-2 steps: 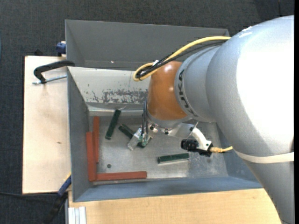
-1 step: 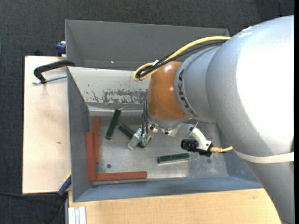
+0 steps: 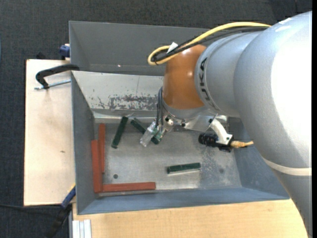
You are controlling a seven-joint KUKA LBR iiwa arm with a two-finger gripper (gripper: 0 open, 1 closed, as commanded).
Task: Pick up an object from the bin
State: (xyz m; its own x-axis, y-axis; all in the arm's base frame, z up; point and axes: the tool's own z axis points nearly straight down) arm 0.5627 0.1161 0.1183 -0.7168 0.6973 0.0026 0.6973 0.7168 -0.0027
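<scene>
In the upper middle of the bin (image 3: 81, 148) floor, just below the scratched back wall, the pincer (image 3: 151, 135) sits low, tip pointing down and left in the frame. Can't tell if it's apart or together, since the tip is a pale blur with a bit of green against it.

Nearest thing is the short dark green stick (image 3: 137, 125). It lies diagonal, and its lower right end runs right up to the pincer tip. Touching or just beside, can't say which. Not confirmed as gripped.

Other things in the bin:
- long dark green stick (image 3: 119, 131), left of the short one, tilted, top end near the back wall
- flat dark green bar (image 3: 183, 168), lower right of the floor, near level, well apart from the pincer
- red bar (image 3: 100, 155) running up the left wall and a second red bar (image 3: 128, 186) along the front wall, meeting in the lower left corner as an L
- small dark speck (image 3: 115, 177) on the floor near that corner

The arm comes in from the right and covers the bin's upper right. An orange cover (image 3: 181, 83) sits on the wrist, a yellow cable (image 3: 218, 31) loops over it, and a black-and-white fitting (image 3: 215, 139) hangs off the wrist to the right of the pincer.
</scene>
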